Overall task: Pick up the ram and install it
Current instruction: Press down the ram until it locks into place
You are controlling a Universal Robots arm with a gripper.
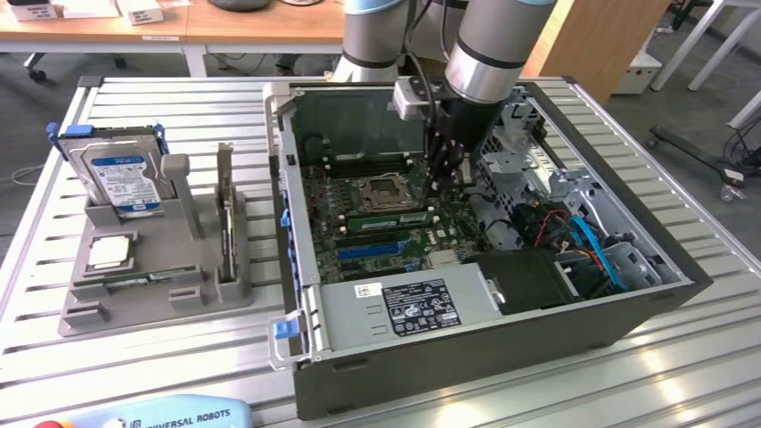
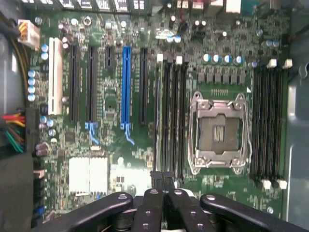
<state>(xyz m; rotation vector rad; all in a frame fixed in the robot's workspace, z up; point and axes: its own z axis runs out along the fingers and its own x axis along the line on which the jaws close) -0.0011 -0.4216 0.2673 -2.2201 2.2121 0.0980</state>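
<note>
A: The fingers (image 2: 163, 203) are closed, low in the wrist frame, holding nothing; the ram (image 2: 158, 121) sits in a slot beside the CPU socket (image 2: 219, 131), mid-frame in the exterior view.

B: Risk?

A: Any tilt or misalignment could jam it against the latches.

B: Writing?

A: "UNIVERSAL ROBOTS" on the pendant (image 1: 167, 417), lower left.
</note>
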